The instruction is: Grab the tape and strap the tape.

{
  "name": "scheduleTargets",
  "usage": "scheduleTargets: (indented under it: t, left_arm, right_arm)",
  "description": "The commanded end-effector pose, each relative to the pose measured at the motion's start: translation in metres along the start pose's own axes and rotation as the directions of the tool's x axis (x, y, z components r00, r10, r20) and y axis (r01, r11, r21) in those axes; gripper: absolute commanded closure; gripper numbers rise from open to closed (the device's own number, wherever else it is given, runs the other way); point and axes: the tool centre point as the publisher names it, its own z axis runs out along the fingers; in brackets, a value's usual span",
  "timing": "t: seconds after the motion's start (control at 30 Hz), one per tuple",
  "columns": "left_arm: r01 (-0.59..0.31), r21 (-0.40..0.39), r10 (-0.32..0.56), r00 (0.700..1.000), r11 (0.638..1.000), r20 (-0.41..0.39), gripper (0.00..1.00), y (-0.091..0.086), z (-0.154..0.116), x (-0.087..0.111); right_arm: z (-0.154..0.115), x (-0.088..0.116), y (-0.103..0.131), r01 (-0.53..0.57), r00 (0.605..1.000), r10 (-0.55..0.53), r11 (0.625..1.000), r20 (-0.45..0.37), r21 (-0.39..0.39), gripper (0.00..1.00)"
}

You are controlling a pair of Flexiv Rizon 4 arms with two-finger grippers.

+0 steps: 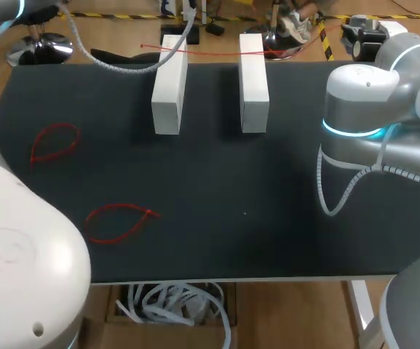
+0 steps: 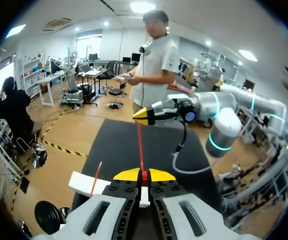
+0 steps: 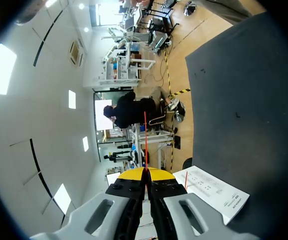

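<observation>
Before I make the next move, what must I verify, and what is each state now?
1. Left end effector shut on thin red plastic strap: ok.
2. Right end effector shut on another strap: ok.
3. Strap straight between them: not ok.
4. Strap closed into loop: not ok.
5. Strap touching white rectangular block: cannot tell.
6. Far red loop and near red loop clear of strap: ok.

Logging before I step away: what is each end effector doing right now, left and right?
Left end effector: closed on the red tape.
Right end effector: closed on a separate red tape.
</observation>
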Motion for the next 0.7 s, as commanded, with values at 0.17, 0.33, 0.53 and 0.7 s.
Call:
scheduleTargets:
  t: [0.17,0.33,0.53,0.7]
  left_arm:
    - [-0.028,-0.205,0.023,0.999,0.978,-0.026,1.0,-0.018,0.011,-0.006]
    - [-0.057,-0.348,0.06,0.998,0.936,-0.002,1.0,-0.025,0.017,-0.006]
    - [-0.042,-0.463,0.063,0.998,0.885,0.029,1.0,-0.019,0.02,-0.008]
    - [-0.027,-0.484,0.051,0.998,0.875,0.035,1.0,-0.015,0.022,-0.007]
  right_arm:
    - [0.0,0.002,0.0,0.002,1.0,-0.002,1.0,0.006,-0.001,1.0]
    - [0.0,0.002,0.0,0.002,1.0,-0.002,1.0,0.006,-0.001,1.0]
    - [0.0,0.002,0.0,0.002,1.0,-0.002,1.0,0.006,-0.001,1.0]
    - [0.0,0.002,0.0,0.002,1.0,-0.002,1.0,0.006,-0.001,1.0]
